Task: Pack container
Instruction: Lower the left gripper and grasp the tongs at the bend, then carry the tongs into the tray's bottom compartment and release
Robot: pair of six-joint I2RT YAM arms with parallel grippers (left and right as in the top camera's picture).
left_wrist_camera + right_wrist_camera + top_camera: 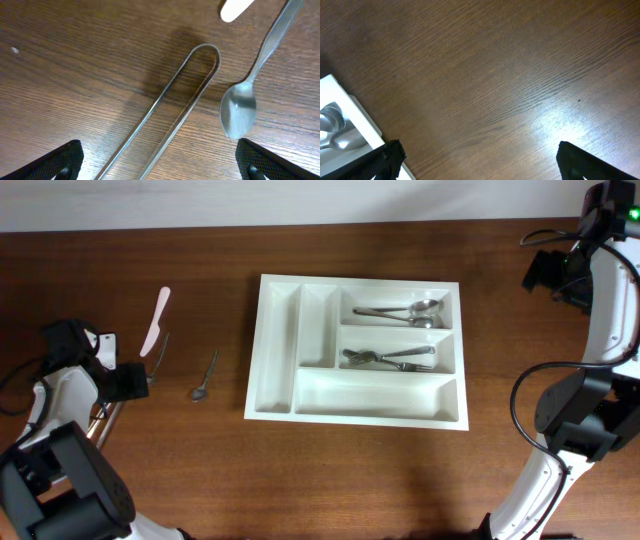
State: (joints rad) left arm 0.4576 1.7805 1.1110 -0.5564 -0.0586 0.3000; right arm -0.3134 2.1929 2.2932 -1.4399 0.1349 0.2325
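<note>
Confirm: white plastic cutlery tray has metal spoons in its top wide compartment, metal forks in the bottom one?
No. The overhead view shows the metal forks in the middle wide compartment of the white plastic cutlery tray; the metal spoons are right.

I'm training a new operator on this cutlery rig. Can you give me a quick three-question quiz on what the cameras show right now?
1. True or false: the bottom wide compartment of the container is empty.
2. Where does the loose spoon lie?
A) between the left gripper and the container
B) in a narrow compartment
C) on top of the forks
3. Fill in: the left gripper and the right gripper both have their jaws ____.

Key: 1 true; 2 A; 3 open.
</note>
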